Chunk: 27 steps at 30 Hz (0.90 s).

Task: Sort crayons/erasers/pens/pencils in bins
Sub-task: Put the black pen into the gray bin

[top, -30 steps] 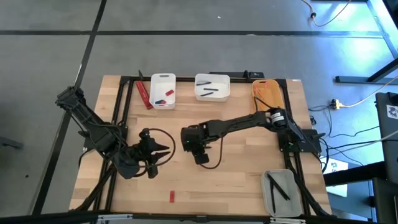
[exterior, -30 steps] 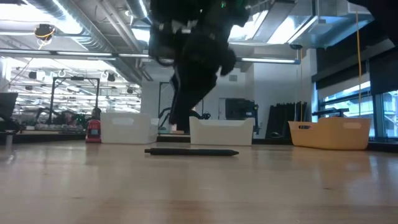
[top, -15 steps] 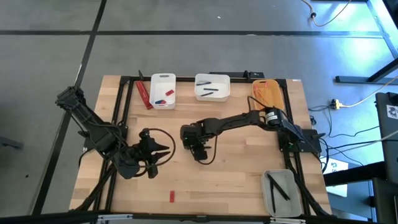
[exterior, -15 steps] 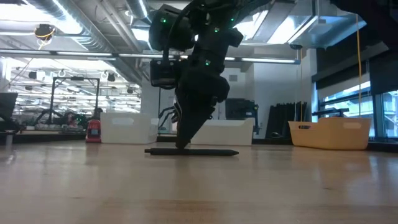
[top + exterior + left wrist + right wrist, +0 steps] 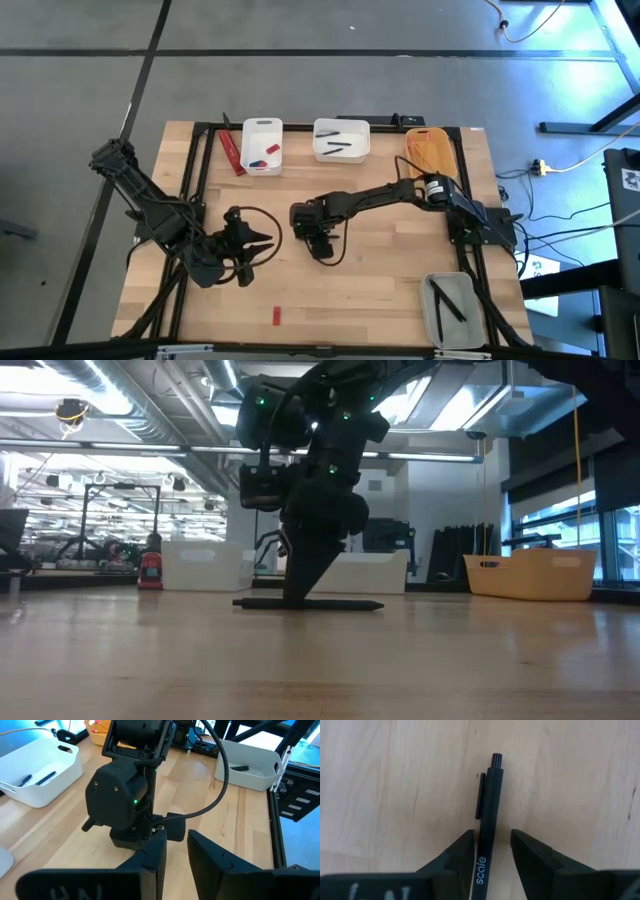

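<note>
A black pen (image 5: 488, 805) lies flat on the wood, and in the low view it shows as a dark bar (image 5: 345, 604). My right gripper (image 5: 490, 839) stands over the middle of the table (image 5: 320, 244). It points down and is open, with one finger on each side of the pen's barrel and its fingertips at table height (image 5: 297, 596). My left gripper (image 5: 264, 243) waits just left of it, open and touching nothing. Four bins show: narrow white (image 5: 249, 146), wider white (image 5: 342, 154), yellow-orange (image 5: 447, 150) and grey (image 5: 470, 302). My right gripper straddles the pen's barrel below its clip (image 5: 485, 845), coming from above with the fingers across the pen. One finger (image 5: 462, 847) lies right beside the barrel and the other (image 5: 525, 847) stands a little apart. I cannot tell whether either one touches. The pen lies flat on the table.
A red flat piece (image 5: 232, 152) lies beside the narrow white bin, and a small red piece (image 5: 277, 316) lies near the table's near edge. Cables loop around both grippers. Bare wood lies between the grippers and the grey bin.
My right gripper has come down from above the pen until its fingertips stand at the table on either side of the barrel. It has also shifted slightly toward the far edge. The pen has not moved.
</note>
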Each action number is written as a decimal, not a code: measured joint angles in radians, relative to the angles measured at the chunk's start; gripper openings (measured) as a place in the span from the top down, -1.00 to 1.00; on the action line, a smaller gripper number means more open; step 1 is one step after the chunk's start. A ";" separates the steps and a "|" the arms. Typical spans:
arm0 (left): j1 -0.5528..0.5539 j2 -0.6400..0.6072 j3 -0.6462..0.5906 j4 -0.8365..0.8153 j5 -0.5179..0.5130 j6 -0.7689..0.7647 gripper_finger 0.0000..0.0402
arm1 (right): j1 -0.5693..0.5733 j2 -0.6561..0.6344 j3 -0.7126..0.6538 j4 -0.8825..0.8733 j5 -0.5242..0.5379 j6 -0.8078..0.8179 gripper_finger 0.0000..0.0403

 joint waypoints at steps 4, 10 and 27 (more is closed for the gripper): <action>0.000 0.000 0.000 0.000 0.000 0.000 0.65 | 0.000 0.001 0.000 -0.001 0.000 0.001 0.47; 0.000 0.000 0.000 0.000 0.000 0.000 0.65 | 0.000 0.002 -0.001 -0.005 -0.004 -0.023 0.83; 0.000 0.000 0.000 -0.001 0.000 0.000 0.65 | 0.000 0.002 -0.003 -0.003 -0.007 0.009 0.86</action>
